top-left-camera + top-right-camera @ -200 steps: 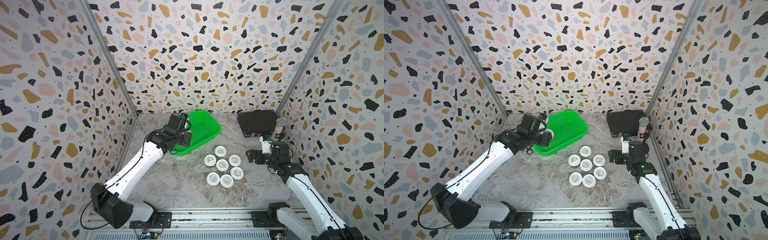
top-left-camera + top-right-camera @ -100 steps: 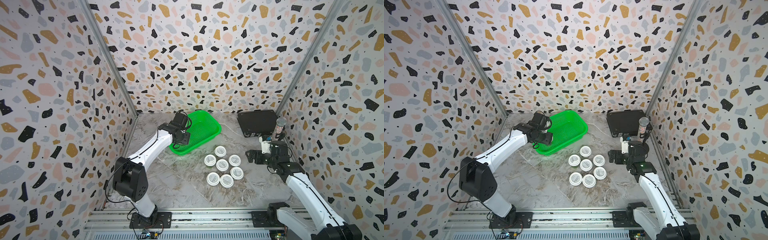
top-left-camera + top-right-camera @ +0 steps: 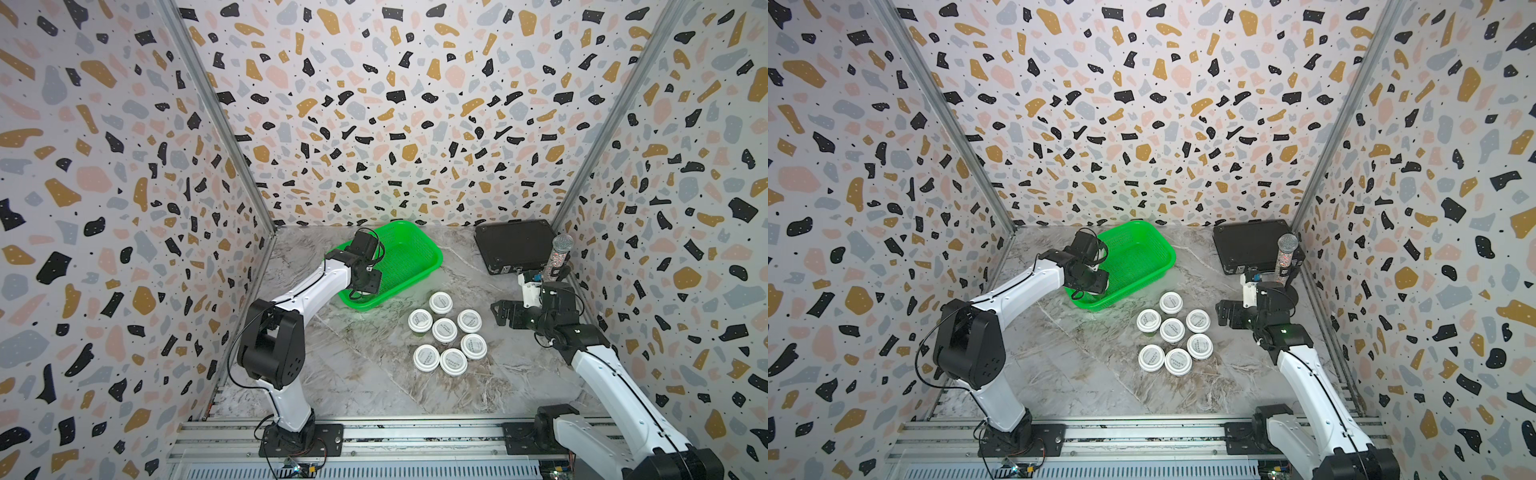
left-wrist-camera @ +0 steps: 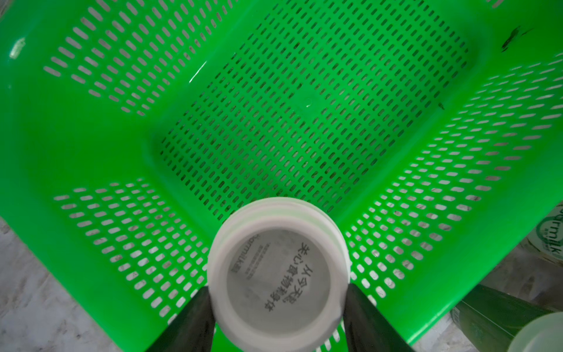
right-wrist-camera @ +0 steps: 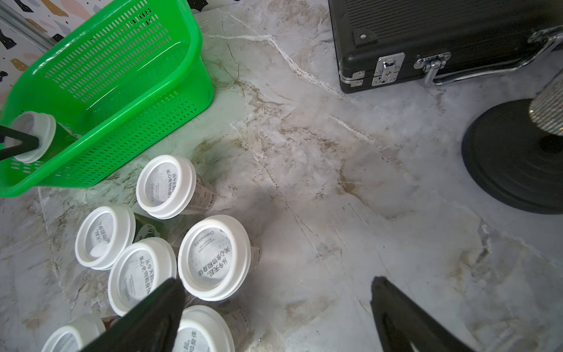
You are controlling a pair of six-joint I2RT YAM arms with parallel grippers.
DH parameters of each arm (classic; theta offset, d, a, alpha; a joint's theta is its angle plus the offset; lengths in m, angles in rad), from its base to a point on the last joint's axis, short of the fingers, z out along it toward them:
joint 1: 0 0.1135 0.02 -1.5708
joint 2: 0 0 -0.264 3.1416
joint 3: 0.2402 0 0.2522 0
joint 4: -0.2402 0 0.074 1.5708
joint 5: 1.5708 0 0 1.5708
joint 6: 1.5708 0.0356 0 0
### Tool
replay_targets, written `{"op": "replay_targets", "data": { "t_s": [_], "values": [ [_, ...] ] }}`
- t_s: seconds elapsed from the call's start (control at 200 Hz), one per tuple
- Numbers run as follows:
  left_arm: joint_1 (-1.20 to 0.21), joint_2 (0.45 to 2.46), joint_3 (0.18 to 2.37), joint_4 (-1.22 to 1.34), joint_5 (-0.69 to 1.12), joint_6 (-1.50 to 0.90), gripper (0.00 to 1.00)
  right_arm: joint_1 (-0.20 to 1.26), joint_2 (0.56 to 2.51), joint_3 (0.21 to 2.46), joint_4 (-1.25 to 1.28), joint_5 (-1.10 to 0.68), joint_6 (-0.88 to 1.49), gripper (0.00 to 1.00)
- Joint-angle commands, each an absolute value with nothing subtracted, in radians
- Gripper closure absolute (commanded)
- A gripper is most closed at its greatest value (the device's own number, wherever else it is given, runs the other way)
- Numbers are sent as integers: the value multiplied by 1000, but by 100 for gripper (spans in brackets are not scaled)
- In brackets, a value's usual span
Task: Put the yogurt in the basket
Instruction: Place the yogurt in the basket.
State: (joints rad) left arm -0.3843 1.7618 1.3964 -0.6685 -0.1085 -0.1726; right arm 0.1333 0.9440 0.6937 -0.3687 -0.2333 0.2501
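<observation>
Seven cups (image 3: 444,330) are standing in a tight cluster on the table (image 3: 353,374). Just beside them the right gripper (image 5: 275,285) is hovering with its jaws spread wide, holding nothing. Farther back, the left gripper (image 4: 276,291) is pinching an eighth cup (image 4: 277,274) by its lid, inside the near corner of the basket (image 3: 430,255). Beyond, a case (image 3: 515,245) is lying flat, with a mic (image 3: 559,253) standing beside it.

bench (image 3: 365,386): grey marbled slab | basket (image 3: 432,253): green, sits toward the back | yogurt cups (image 3: 444,330): seven, upright, tight cluster just in front of the basket | black case (image 3: 515,245): flat, closed, well right of the basket | stand base (image 5: 511,158): round, black, beyond the case from the basket
</observation>
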Motion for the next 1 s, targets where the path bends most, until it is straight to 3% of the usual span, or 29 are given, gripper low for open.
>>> {"op": "replay_targets", "data": {
  "t_s": [0.0,0.496,0.996],
  "values": [
    [-374,1743,1373,-656,-109,-187,35,138,934,692,-393,-236,252,0],
    [-354,1736,1329,-660,-79,-201,33,138,936,689,-394,-239,255,0],
    [-345,1715,1347,-671,-81,-208,15,138,934,691,-396,-239,256,0]
  ]
}}
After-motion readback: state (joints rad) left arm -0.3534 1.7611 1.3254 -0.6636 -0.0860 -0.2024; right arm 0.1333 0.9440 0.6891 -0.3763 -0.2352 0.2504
